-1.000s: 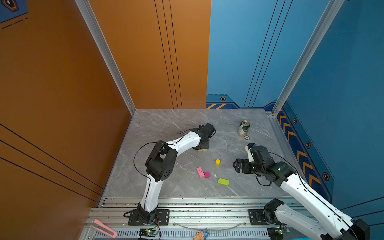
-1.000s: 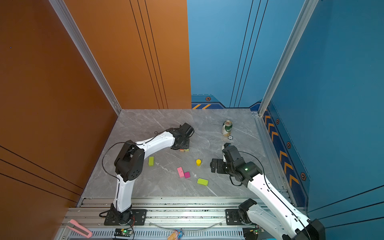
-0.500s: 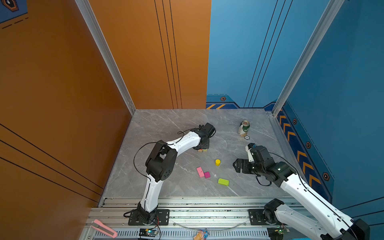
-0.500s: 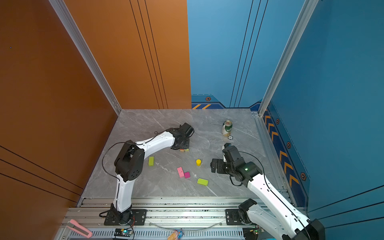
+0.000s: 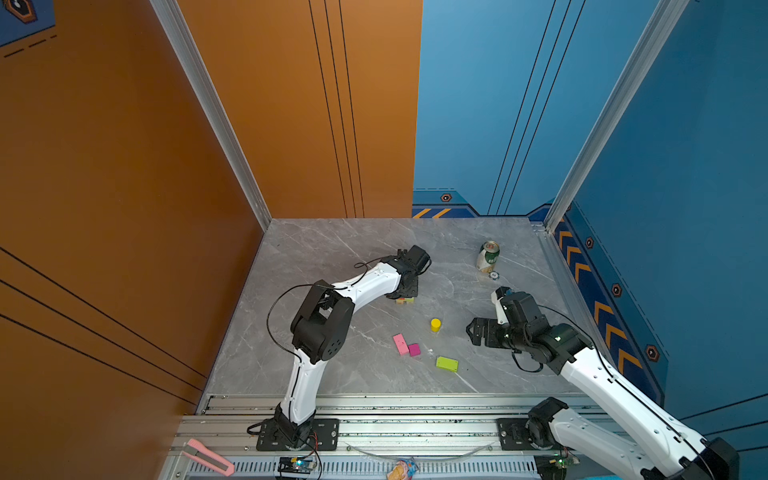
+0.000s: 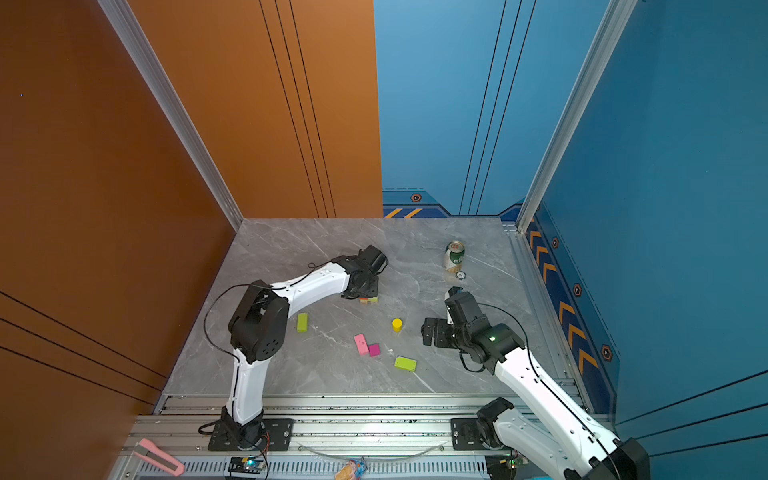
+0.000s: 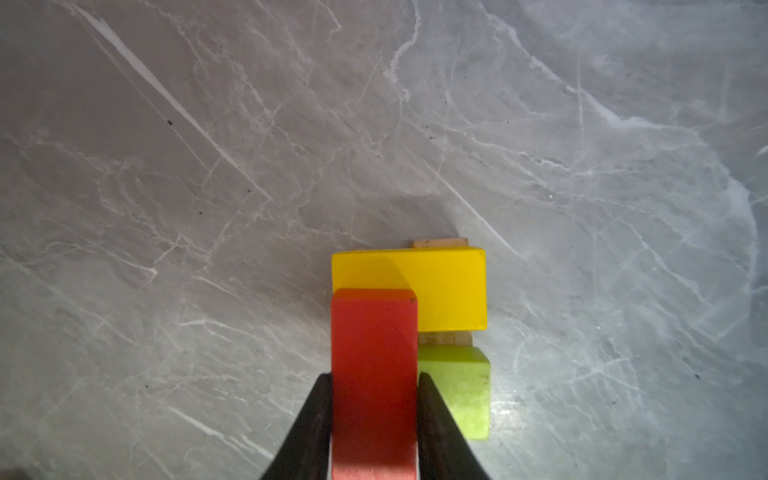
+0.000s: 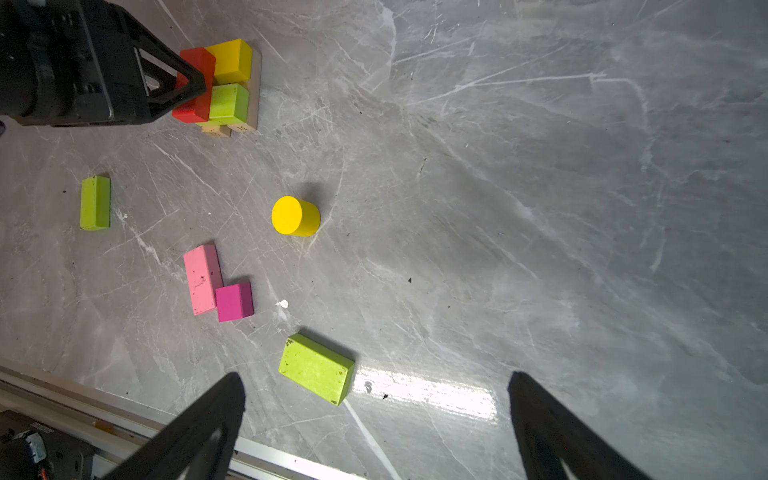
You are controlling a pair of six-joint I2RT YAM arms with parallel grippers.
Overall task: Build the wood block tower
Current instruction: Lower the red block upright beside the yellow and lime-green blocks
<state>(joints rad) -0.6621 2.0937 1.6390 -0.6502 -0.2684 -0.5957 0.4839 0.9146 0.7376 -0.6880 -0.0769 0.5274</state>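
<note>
Left tool (image 7: 375, 376) has pinched red block (image 7: 374, 332) over marbled tabletop (image 7: 208, 166) amid orange-blue walls (image 5: 291, 104); right tool (image 8: 375, 377) gapes empty.

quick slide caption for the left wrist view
Left gripper shut on a red block next to a yellow block and green block atop tan bars, grey marble table.

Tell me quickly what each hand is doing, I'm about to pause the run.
Left hand: closed on the red-orange block.
Right hand: open, holding nothing.
</note>
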